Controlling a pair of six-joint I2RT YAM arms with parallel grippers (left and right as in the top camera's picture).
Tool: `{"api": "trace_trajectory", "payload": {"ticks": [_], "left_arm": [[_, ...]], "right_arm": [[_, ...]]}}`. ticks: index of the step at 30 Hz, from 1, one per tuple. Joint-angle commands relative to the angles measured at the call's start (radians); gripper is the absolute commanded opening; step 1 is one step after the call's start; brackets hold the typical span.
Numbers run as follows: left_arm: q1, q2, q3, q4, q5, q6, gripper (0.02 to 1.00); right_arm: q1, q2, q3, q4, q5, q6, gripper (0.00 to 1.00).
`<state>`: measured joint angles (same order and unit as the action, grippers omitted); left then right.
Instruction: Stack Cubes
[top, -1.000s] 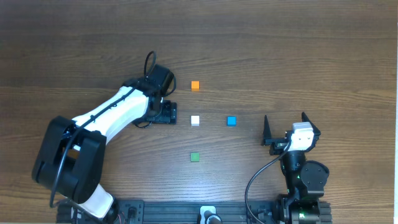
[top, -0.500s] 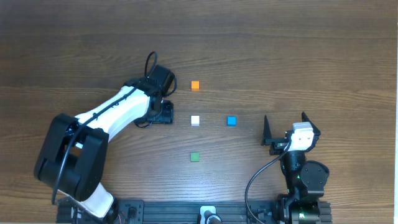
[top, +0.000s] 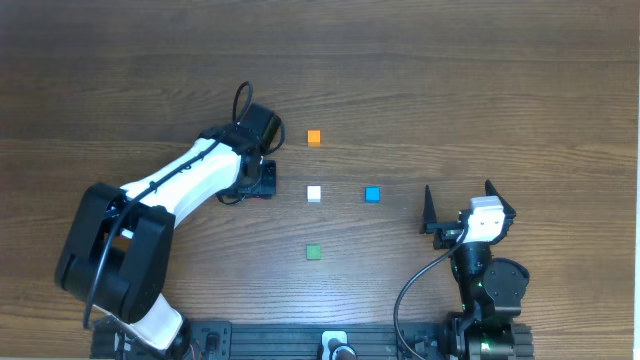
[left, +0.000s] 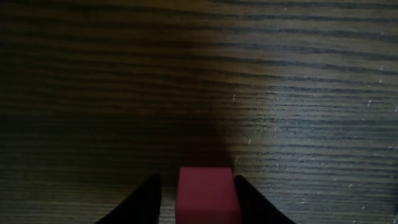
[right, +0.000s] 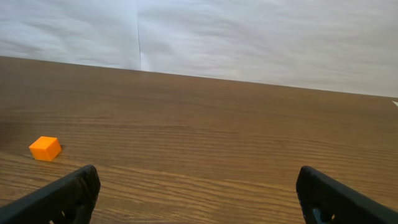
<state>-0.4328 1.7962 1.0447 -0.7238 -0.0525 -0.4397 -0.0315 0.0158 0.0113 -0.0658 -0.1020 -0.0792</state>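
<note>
A red cube (left: 207, 194) sits between the two fingers of my left gripper (left: 199, 198), which is closing on it low over the wood. From above, the left gripper (top: 262, 181) is just left of the white cube (top: 314, 193). An orange cube (top: 314, 137) lies behind the white one, a blue cube (top: 372, 194) to its right and a green cube (top: 313, 252) in front. My right gripper (top: 457, 205) stands open at the right, apart from all cubes. The orange cube (right: 45, 148) also appears far ahead of the right gripper (right: 199, 208).
The wooden table (top: 480, 90) stretches wide and bare behind and to the right of the cubes. A white wall (right: 249, 37) rises past the table's far edge in the right wrist view. Both arm bases stand along the front edge.
The left gripper has partly closed, staying just left of the white cube. The right arm and the loose cubes have not moved.
</note>
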Motion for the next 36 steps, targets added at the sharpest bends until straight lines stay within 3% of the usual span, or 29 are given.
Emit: {"api": "trace_trajectory", "payload": {"ticks": [1, 23, 29, 34, 36], "left_arm": [[-0.004, 0.017, 0.021, 0.002, 0.018, -0.011, 0.373], [-0.004, 0.017, 0.021, 0.002, 0.045, -0.022, 0.244], [-0.007, 0.003, 0.028, -0.002, 0.09, -0.05, 0.2], [-0.048, -0.024, 0.112, -0.1, 0.085, -0.132, 0.163], [-0.078, -0.023, 0.177, -0.15, 0.084, -0.156, 0.102]], "right_arm": [[-0.006, -0.009, -0.006, -0.002, 0.006, -0.002, 0.993], [-0.006, -0.009, -0.006, -0.002, 0.006, -0.001, 0.991], [-0.006, -0.009, -0.006, -0.002, 0.006, -0.002, 0.991], [-0.006, -0.009, -0.006, -0.002, 0.006, -0.002, 0.993], [-0.006, -0.009, -0.006, -0.002, 0.006, -0.002, 0.993]]}}
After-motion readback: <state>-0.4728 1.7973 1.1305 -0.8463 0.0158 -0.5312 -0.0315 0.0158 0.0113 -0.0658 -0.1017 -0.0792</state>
